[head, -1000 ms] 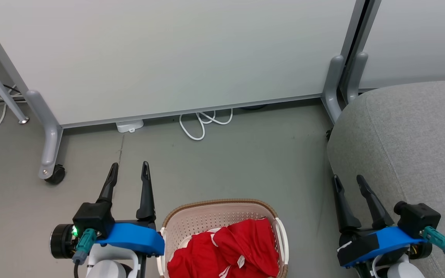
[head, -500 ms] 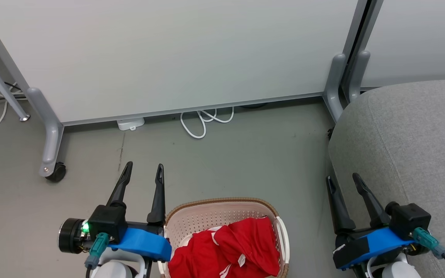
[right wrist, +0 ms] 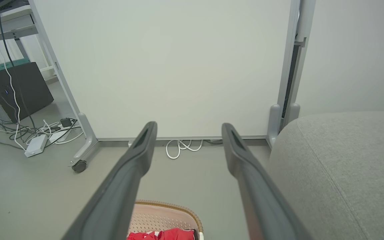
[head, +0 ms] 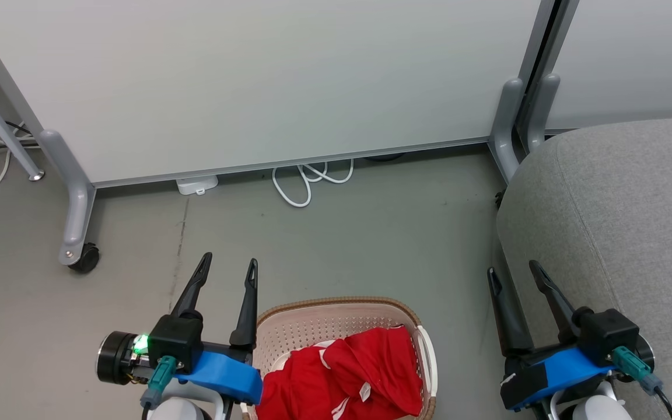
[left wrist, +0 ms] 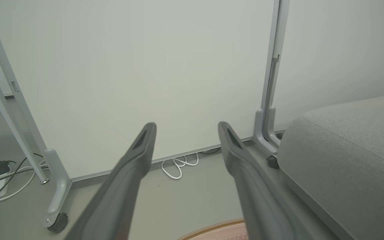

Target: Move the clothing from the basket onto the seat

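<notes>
Red clothing (head: 342, 379) with white trim and a small label lies bunched in the cream basket (head: 336, 318), which stands on the floor at the bottom middle of the head view. The basket's brown rim (left wrist: 218, 230) peeks into the left wrist view, and basket (right wrist: 165, 216) and clothing (right wrist: 162, 235) show low in the right wrist view. My left gripper (head: 228, 262) is open, empty, just left of the basket's rim. Beside the grey seat (head: 616, 221), my right gripper (head: 514, 271) is open and empty too. The seat (left wrist: 345, 160) fills the right of both wrist views (right wrist: 342, 166).
A white partition panel (head: 254, 81) on grey castor feet (head: 76, 233) stands ahead, with a second panel (head: 627, 58) behind the seat. White cable loops (head: 307, 181) lie under it. Cables and a power strip (right wrist: 35, 145) sit at far left. Grey floor (head: 371, 245) lies between basket and panel.
My left gripper has moved right, closer to the basket's rim. My right gripper has drifted slightly left and down. The head view has shifted a little.
</notes>
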{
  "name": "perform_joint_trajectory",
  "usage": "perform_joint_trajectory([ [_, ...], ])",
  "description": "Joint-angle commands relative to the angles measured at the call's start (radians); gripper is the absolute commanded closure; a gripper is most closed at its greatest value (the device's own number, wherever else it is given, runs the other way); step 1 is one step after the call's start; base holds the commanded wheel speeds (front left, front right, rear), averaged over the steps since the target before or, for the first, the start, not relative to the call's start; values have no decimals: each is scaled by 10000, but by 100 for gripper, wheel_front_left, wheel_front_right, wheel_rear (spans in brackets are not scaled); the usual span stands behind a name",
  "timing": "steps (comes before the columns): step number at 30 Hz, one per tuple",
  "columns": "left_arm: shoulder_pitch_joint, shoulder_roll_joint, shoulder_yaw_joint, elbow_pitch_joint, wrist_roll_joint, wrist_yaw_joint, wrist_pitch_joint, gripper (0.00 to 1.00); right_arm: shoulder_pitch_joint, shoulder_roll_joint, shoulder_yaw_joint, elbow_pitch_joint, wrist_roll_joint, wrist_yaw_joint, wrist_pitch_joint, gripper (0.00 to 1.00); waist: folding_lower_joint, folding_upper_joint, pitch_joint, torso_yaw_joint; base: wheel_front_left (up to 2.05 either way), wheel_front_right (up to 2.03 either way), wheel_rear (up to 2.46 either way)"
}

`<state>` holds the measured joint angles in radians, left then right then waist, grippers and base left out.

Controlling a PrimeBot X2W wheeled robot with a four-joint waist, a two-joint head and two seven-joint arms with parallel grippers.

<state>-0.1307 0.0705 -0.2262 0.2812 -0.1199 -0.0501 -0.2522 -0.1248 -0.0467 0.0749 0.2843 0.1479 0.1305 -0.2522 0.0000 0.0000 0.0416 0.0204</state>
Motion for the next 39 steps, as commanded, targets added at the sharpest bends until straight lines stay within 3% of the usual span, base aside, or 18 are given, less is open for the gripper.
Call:
perform_joint_trajectory([
  [1, -174, -13, 61, 66, 210, -45, -89, 0, -130, -62, 14, 25, -227, 4, -92, 0, 0, 0, -4, 4, 0, 0, 0],
  [30, -223, -198, 287, 500, 644, -380, -144, 0, -29, -61, -102, 216, -228, 4, -148, 0, 0, 0, -36, 13, 0, 0, 0],
  [39, -917, -133, 17, 1203, 892, -576, -137, 0, -395, -60, -38, 103, -197, 4, -146, 0, 0, 0, 524, -212, 0, 0, 0],
])
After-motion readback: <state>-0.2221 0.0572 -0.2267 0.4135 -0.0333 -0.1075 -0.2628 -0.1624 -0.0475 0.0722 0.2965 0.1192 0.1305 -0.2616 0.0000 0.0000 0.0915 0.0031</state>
